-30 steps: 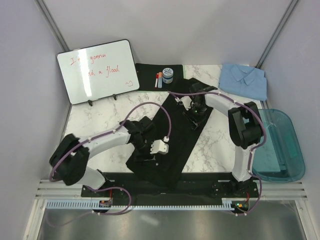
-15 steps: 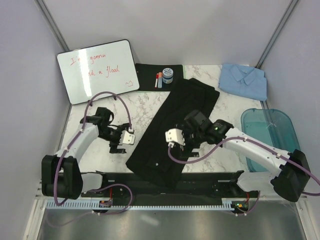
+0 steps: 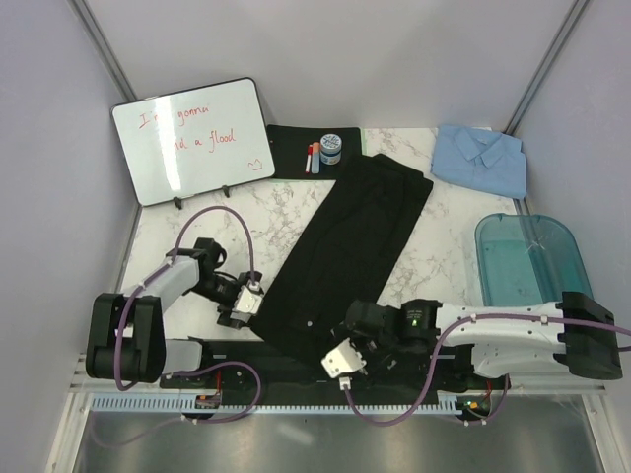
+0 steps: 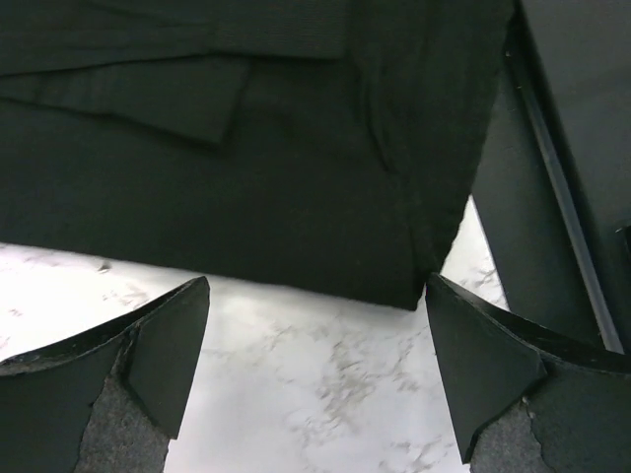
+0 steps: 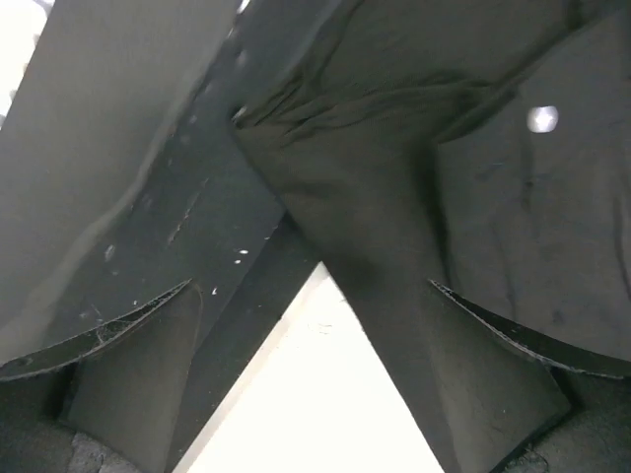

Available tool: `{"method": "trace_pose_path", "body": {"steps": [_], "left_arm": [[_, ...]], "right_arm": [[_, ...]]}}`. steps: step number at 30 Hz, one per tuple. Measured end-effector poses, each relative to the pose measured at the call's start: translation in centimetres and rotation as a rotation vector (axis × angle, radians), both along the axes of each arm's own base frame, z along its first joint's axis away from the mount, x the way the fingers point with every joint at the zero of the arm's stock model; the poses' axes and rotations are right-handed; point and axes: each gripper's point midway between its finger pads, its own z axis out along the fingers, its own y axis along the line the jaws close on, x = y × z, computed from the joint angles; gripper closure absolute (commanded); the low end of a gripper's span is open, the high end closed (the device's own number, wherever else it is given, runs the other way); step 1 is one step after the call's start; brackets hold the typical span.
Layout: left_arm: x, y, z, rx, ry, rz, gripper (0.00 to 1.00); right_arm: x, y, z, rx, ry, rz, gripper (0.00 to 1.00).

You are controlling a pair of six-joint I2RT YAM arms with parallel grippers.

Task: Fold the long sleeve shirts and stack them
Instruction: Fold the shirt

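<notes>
The black long sleeve shirt [image 3: 350, 241] lies folded into a long strip, running diagonally from the back centre to the near edge. My left gripper [image 3: 245, 309] is low at its near left corner. In the left wrist view that gripper [image 4: 315, 296] is open over bare marble, with the shirt's hem [image 4: 246, 197] just ahead. My right gripper [image 3: 353, 341] sits by the shirt's near end. In the right wrist view it [image 5: 311, 288] is open and holds nothing, the shirt's corner [image 5: 375, 227] lying ahead of it. The light blue shirt [image 3: 480, 159] rests folded at the back right.
A whiteboard [image 3: 192, 138] stands at the back left. A black mat [image 3: 288, 150] behind the shirt carries markers [image 3: 314, 158] and a small jar [image 3: 331, 148]. A teal bin [image 3: 537, 286] sits at the right. A black base rail [image 3: 246, 353] runs along the near edge.
Both grippers have opened. The right arm swung from the middle of the shirt to its near end. The left arm pulled off the shirt to its left side. The shirt now lies about as wide as before.
</notes>
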Motion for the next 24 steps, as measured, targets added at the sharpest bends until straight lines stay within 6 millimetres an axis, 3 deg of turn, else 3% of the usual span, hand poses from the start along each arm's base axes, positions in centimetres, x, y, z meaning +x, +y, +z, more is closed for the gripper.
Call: {"method": "trace_pose_path", "body": {"steps": [8, 14, 17, 20, 24], "left_arm": [[-1.4, -0.4, -1.2, -0.025, 0.020, -0.010, 0.04], [-1.7, -1.2, -1.2, -0.063, 0.019, -0.024, 0.04], [-1.8, -1.7, -1.2, -0.079, 0.021, -0.040, 0.05], [-1.7, -2.4, -1.1, -0.098, 0.007, -0.065, 0.08], [-1.5, -3.2, -1.0, -0.121, -0.022, -0.093, 0.18]], "right_arm": [[-1.2, 0.1, -3.4, -0.022, -0.117, 0.105, 0.04], [-0.8, 2.4, -3.6, 0.031, -0.181, 0.106, 0.18], [-0.7, 2.5, -4.0, 0.008, -0.189, 0.101, 0.30], [-1.1, 2.1, -4.5, -0.023, -0.176, 0.095, 0.54], [-1.9, 1.4, -5.1, -0.055, -0.145, 0.092, 0.71]]}}
